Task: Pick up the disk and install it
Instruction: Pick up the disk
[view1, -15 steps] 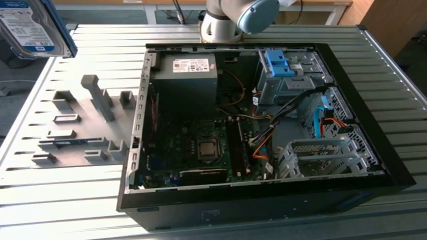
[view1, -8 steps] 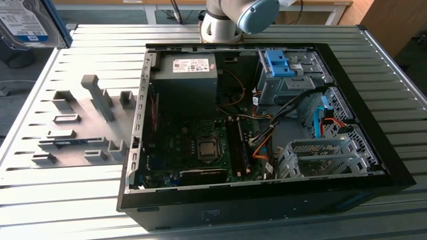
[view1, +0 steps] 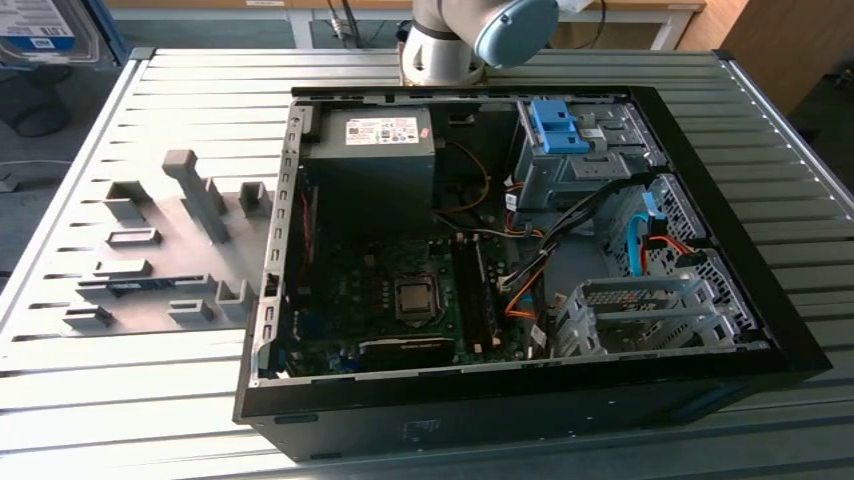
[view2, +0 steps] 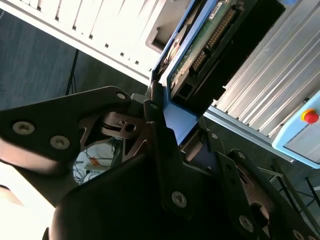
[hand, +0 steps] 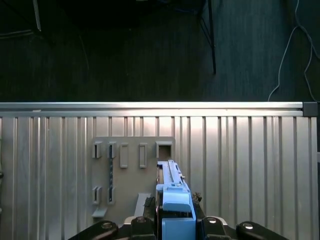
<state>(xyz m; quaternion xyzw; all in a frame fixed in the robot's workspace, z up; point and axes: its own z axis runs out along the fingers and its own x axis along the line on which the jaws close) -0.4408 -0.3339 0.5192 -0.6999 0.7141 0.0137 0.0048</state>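
The gripper (hand: 176, 227) is clamping the disk (hand: 172, 192) on edge between its fingers, with the disk's blue rail showing in both wrist views. It is holding the disk in the air over the grey fixture plate (hand: 131, 172). In the exterior view, the open computer case (view1: 534, 400) is lying just beside that plate, toward the exterior view's right.

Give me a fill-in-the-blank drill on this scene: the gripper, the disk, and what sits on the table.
1. The gripper is ___ on the disk.
2. The plastic rail along the disk's edge is coloured ___.
3. The grey fixture plate lies on the exterior view's ___ of the open computer case.
4. Plate and case both rest on a slatted metal ___.

Missing words: shut; blue; left; table
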